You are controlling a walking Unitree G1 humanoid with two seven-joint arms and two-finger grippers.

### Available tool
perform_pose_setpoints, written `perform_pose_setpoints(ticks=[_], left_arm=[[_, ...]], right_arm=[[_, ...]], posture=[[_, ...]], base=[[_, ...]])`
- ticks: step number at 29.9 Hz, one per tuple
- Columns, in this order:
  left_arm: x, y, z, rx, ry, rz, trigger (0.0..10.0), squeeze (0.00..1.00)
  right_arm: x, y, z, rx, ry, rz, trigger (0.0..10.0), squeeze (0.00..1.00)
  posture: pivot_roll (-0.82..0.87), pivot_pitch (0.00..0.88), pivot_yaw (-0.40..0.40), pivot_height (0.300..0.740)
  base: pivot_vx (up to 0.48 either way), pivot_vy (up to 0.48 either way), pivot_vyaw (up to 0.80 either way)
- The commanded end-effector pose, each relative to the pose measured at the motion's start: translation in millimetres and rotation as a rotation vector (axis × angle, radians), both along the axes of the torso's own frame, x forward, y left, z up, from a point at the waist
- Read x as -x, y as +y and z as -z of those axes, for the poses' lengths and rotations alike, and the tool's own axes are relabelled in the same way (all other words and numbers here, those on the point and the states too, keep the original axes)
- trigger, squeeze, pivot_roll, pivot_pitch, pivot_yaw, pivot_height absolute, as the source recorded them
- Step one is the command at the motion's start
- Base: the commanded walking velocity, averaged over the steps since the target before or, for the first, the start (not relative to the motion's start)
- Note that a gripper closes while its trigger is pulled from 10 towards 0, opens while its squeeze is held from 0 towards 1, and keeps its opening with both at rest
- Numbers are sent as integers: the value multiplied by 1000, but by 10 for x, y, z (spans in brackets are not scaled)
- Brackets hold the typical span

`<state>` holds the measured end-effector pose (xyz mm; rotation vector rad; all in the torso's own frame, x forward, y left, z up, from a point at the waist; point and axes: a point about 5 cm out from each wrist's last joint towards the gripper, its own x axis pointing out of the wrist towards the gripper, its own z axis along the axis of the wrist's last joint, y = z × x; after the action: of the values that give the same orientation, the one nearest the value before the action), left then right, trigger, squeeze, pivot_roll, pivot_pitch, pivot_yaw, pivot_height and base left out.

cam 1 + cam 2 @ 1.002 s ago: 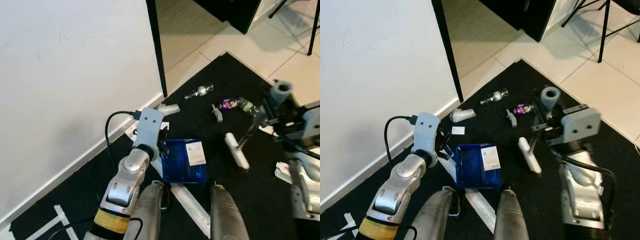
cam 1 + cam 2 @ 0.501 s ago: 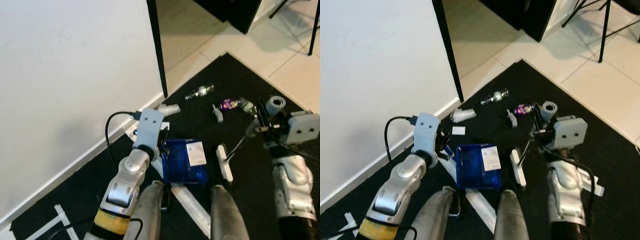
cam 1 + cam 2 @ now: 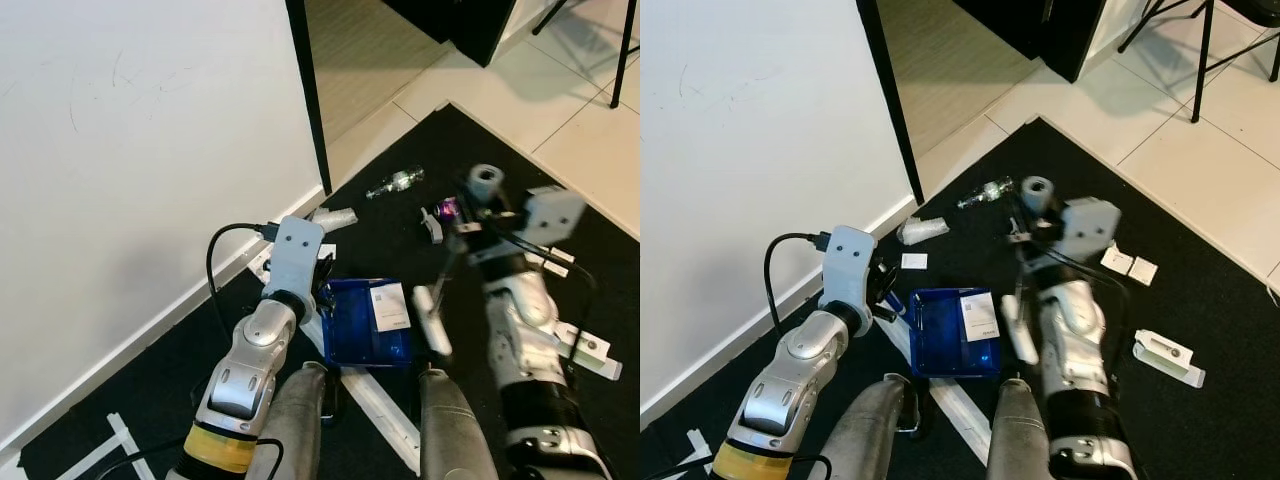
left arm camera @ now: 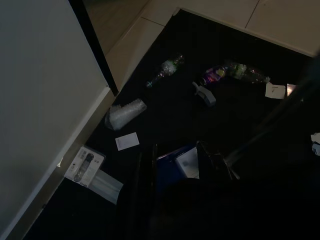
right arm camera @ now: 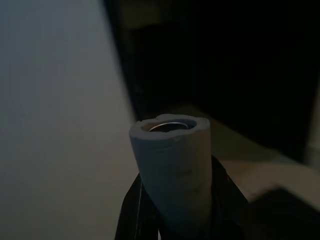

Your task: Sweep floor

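On the black mat [image 3: 1200, 300] just ahead of the robot lies a blue dustpan [image 3: 952, 335] with a white label in its far right corner. Left of it, the left gripper [image 3: 883, 287] is held high above the pan's left rim; in the left wrist view the fingers [image 4: 145, 200] are dark shapes around the pan's edge, and I cannot tell how far the jaws are parted or whether they grip anything. Right of the pan, the right gripper [image 3: 1025, 232] is closed around a broom [image 3: 448, 270], whose grey foam handle top [image 3: 1038, 190] stands above the fingers. The right wrist view shows the same grey tube [image 5: 172, 165] clamped between the black fingers [image 5: 131, 210]. The thin shaft slants down and to the left, ending in a white head [image 3: 431, 319] just beside the pan's right edge; whether it touches the mat is not clear, as the head is blurred.

Litter sits farther out on the mat: a clear bottle [image 3: 396, 183] at the far side, a crumpled clear cup [image 3: 336, 216] by the wall, a small grey scrap [image 3: 430, 225], a purple wrapper [image 4: 216, 75], two small white cards [image 3: 1128, 264] to the right and a white packet [image 3: 1166, 351] near right. A white wall [image 3: 120, 180] rises at left, with a dark door frame [image 3: 308, 90] and tiled floor [image 3: 1200, 130] beyond the mat.
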<state>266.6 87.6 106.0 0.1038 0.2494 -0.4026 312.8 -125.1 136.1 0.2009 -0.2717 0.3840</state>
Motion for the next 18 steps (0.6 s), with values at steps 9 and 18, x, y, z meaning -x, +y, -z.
perform_pose_setpoints(ticks=[9,18], left_arm=[[47,-60,137,26,75,23,10000,0],[-152,13,120,120,125,-79,10000,0]], right_arm=[[169,29,-338,-54,-117,-101,10000,0],[428,-373,-905,3,-276,-67,10000,0]], posture=[[0,319,88,740],[-43,298,83,740]], base=[[0,0,0],[0,0,0]])
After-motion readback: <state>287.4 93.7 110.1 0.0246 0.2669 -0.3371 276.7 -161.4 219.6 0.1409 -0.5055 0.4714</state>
